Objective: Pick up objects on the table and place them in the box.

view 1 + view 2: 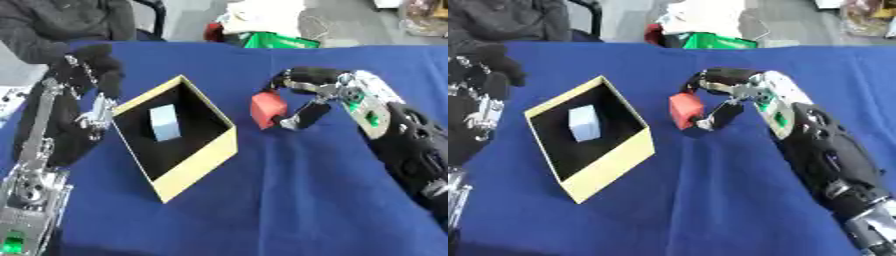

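A red block [267,109] hangs just right of the box, pinched between the fingers and thumb of my right hand [308,95], whose arm comes in from the right. The tan cardboard box [206,162] with a black inside lies open on the blue table, and a pale blue block [164,122] lies in it. At the box's left side my left hand [87,107] is held upright, its black fingers relaxed and clear of the box's left wall.
A blue cloth [289,200] covers the table. Beyond its far edge lie a green packet [278,41] and white clutter, and a person in dark clothes sits at the far left.
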You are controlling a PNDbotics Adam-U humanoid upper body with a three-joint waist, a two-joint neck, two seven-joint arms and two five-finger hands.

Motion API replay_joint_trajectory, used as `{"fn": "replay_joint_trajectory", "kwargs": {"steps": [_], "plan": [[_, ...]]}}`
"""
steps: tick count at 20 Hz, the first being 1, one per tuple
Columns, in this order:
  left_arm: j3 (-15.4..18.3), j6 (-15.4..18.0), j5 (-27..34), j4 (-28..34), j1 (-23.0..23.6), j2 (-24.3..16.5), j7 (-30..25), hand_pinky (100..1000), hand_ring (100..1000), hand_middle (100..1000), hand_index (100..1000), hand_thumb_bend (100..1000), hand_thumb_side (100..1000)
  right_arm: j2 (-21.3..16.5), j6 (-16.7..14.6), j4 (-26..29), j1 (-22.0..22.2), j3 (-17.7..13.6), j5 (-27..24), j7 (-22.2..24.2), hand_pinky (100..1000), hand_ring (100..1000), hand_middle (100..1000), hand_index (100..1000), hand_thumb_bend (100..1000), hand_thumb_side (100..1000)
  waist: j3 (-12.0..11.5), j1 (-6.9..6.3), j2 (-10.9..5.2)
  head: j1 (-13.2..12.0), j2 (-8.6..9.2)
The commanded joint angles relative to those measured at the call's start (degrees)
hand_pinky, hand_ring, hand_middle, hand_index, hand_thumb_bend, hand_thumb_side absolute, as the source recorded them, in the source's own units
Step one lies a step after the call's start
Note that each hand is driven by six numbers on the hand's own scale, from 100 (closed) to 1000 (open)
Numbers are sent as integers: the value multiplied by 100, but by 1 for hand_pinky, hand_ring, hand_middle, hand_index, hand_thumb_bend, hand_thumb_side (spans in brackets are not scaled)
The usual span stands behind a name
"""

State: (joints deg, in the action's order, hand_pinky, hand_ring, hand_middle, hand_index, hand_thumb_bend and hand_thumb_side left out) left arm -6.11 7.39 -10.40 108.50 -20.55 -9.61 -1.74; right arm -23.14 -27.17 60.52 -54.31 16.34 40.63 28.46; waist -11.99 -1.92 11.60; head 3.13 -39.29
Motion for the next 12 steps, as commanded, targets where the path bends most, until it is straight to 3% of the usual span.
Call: {"fn": "replay_joint_trajectory", "kwargs": {"steps": [1,2,3,4,9,12], "plan": [[45,1,-29,55,-21,-69,12,658,645,611,804,229,535,-226,92,508,-217,19,-393,35,819,830,484,676,100,281,12,12,-133,-16,5],[44,2,-29,54,-17,-71,12,658,645,611,804,229,534,-244,116,630,-249,35,-503,65,819,830,484,677,100,278,15,16,-143,-15,1],[42,3,-29,54,-16,-74,11,658,646,612,804,230,534,-253,136,747,-283,56,-618,97,819,830,485,677,100,389,14,20,-152,-14,0],[39,5,-29,54,-14,-75,9,658,646,612,804,230,534,-257,154,859,-314,80,-735,131,820,830,484,677,100,274,11,22,-160,-14,-1],[16,8,-16,49,-12,-75,-9,657,646,612,804,231,532,-103,184,1243,-467,303,-1133,421,821,830,490,683,100,277,-70,17,-193,26,-22],[2,15,0,60,-21,-67,-25,657,646,612,804,233,532,73,176,1244,-502,435,-1110,594,821,830,494,687,100,282,-131,6,-196,66,-18]]}}
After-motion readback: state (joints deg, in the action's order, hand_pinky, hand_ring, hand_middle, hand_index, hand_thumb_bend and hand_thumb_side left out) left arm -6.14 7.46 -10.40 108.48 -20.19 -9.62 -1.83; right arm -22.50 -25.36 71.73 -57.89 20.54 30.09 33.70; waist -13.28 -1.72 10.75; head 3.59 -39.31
